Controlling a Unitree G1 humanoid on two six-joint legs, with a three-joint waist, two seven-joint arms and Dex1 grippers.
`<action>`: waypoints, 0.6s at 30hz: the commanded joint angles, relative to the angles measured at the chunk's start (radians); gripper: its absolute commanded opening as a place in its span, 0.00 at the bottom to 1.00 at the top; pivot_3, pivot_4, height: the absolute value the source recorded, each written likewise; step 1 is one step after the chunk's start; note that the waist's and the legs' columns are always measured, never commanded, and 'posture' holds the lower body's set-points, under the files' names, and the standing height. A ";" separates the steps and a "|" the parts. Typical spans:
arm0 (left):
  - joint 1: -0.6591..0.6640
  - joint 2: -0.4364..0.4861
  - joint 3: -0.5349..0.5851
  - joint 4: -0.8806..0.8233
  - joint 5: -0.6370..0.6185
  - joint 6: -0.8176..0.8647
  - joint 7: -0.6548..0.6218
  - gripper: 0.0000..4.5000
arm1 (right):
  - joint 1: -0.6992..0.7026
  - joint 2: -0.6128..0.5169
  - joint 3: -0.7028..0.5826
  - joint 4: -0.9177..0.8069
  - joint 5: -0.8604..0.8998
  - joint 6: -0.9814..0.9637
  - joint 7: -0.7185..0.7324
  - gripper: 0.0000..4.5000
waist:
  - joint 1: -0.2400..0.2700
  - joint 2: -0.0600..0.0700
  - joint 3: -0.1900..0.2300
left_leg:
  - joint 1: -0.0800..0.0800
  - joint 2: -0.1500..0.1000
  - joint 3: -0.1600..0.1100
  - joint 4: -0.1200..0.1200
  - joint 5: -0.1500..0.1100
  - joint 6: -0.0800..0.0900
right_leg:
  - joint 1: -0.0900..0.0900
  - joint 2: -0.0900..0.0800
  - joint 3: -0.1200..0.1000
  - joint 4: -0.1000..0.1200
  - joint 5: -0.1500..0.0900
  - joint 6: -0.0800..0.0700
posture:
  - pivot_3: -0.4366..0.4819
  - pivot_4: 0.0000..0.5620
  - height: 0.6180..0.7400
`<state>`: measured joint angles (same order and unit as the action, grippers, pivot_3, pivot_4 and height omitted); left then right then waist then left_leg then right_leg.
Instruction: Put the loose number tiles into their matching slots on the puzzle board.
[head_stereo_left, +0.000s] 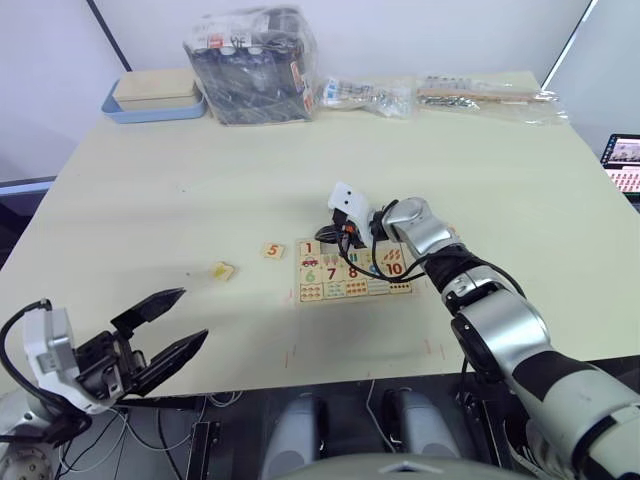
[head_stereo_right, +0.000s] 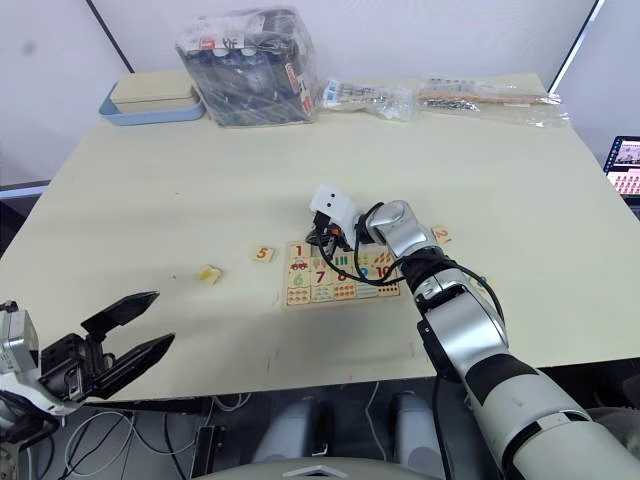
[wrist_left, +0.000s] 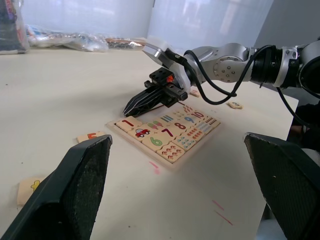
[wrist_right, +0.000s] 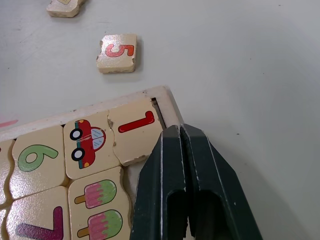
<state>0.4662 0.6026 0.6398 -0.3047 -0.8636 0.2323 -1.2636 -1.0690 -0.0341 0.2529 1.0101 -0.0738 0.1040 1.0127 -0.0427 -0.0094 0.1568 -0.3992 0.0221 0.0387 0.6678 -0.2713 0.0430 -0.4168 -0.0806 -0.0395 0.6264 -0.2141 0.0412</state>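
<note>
The puzzle board (wrist_right: 167, 102) lies on the table ahead of me, right of centre. A tile with a red 1 (wrist_right: 134, 134) sits in its corner slot, beside the red car picture. My right gripper (wrist_right: 175, 131) is shut with nothing in it, its tips at the board's rim beside that tile. A loose tile with an orange-red 5 (head_stereo_left: 273, 251) lies just left of the board. Another loose tile (head_stereo_left: 222, 270) with a yellow mark lies farther left. A third tile (head_stereo_right: 441, 234) lies right of the board. My left gripper (head_stereo_left: 192, 314) hangs open over the table's near left edge.
At the far side stand a blue-rimmed tray (head_stereo_left: 155, 100), a plastic bag of dark items (head_stereo_left: 250, 65) and flat plastic packets (head_stereo_left: 485, 95). A lit screen (head_stereo_left: 625, 165) shows past the table's right edge.
</note>
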 joint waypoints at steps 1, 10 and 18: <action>0.005 -0.002 0.010 -0.032 -0.006 -0.019 -0.001 1.00 | -0.012 0.004 -0.009 -0.017 0.007 -0.009 0.005 0.01 | 0.000 0.000 0.000 | 0.000 0.000 0.000 0.000 0.000 0.000 | 0.000 0.000 0.000 0.000 0.000 0.000 | 0.48 0.27 1.00; 0.003 -0.006 0.003 -0.031 0.000 -0.023 0.003 1.00 | -0.003 -0.017 -0.028 -0.063 0.028 -0.018 0.025 0.01 | 0.000 0.000 0.000 | 0.000 0.000 0.000 0.000 0.000 0.000 | 0.000 0.000 0.000 0.000 0.000 0.000 | 0.48 0.27 1.00; 0.006 -0.013 -0.007 -0.018 0.020 -0.037 0.008 1.00 | 0.183 -0.140 -0.064 -0.455 0.150 0.034 0.168 0.01 | 0.004 -0.002 -0.001 | 0.000 0.000 0.000 0.000 0.000 0.000 | 0.001 0.000 0.000 0.000 0.000 0.000 | 0.48 0.27 1.00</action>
<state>0.4667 0.5932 0.6204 -0.3045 -0.8456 0.2144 -1.2600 -0.9195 -0.1500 0.2077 0.6822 0.0354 0.1418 1.1515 -0.0389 -0.0111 0.1558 -0.3991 0.0220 0.0385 0.6678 -0.2724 0.0450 -0.4157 -0.0807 -0.0399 0.6259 -0.2140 0.0415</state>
